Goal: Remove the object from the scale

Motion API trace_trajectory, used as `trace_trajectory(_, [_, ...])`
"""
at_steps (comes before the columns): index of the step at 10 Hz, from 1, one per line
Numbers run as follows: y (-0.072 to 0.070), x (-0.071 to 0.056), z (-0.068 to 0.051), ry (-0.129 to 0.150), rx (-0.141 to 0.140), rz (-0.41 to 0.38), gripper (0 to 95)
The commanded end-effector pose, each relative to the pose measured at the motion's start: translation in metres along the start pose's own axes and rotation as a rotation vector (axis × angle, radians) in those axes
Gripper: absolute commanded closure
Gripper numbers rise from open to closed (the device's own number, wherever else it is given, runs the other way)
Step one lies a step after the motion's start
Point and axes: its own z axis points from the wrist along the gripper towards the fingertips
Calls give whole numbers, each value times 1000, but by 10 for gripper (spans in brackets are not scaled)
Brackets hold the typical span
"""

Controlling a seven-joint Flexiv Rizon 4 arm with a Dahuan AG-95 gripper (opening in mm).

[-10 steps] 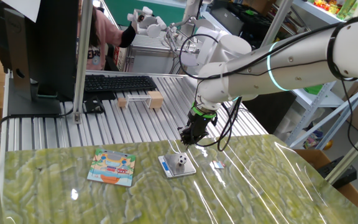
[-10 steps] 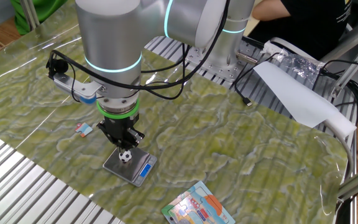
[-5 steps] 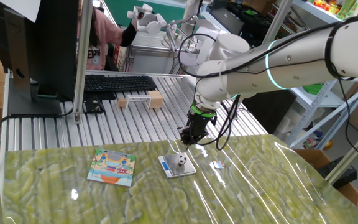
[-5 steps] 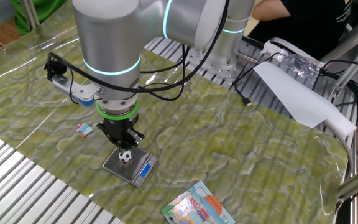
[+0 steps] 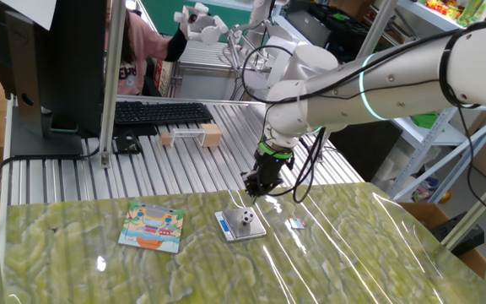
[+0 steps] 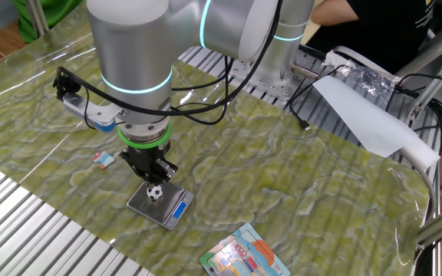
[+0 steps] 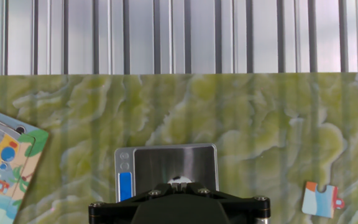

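Observation:
The tiny black-and-white ball [image 5: 247,218] sits on the silver platform of the small pocket scale [image 5: 257,229], which lies on the green marbled mat. In the other fixed view the ball [image 6: 154,192] is on the scale [image 6: 148,205], whose blue display faces the front. My gripper [image 6: 153,179] hangs straight over the ball, with its dark fingertips together just above it and holding nothing. In the hand view the gripper [image 7: 178,185] covers the lower part of the ball [image 7: 180,180] and of the scale [image 7: 166,163].
A colourful illustrated card [image 5: 152,226] lies left of the scale. A small white-blue scrap [image 5: 297,224] lies to its right, also in the hand view [image 7: 321,199]. A keyboard [image 5: 159,112] and wooden blocks [image 5: 211,134] sit on the ribbed metal table behind the mat.
The arm's wrist has shifted very slightly. The gripper stays over the ball, and the ball and scale have not moved.

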Motion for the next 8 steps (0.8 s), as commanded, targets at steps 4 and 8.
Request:
trace_trajectory(4, [1, -2, 0, 20, -2, -1, 950])
trace_trajectory(8, [1, -2, 0, 22, 2, 0, 950])
